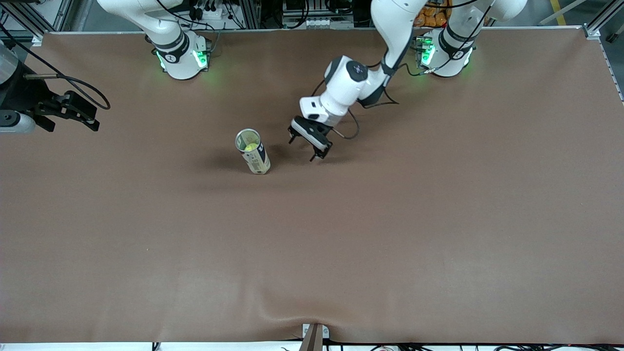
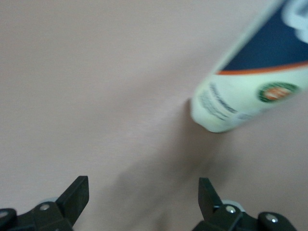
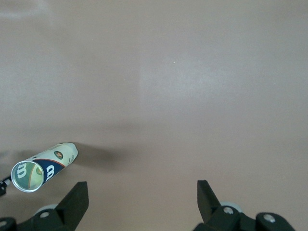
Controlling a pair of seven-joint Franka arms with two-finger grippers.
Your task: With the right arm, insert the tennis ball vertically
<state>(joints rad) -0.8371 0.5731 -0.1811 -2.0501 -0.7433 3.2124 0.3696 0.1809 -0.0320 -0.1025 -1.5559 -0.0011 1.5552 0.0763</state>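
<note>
Tennis ball [image 1: 250,146] already down inside upright tube [image 1: 253,152], mid-table. Left gripper [image 1: 306,145] just beside tube, jaws spread, empty. Right gripper [image 1: 73,118] over its end of table, spread, empty. Best to back away straight, without knocking the tube.

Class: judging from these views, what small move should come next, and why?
Probably ease the left gripper away from the upright can: the tennis ball already sits inside it, and the right gripper waits, open, at the table's end.
</note>
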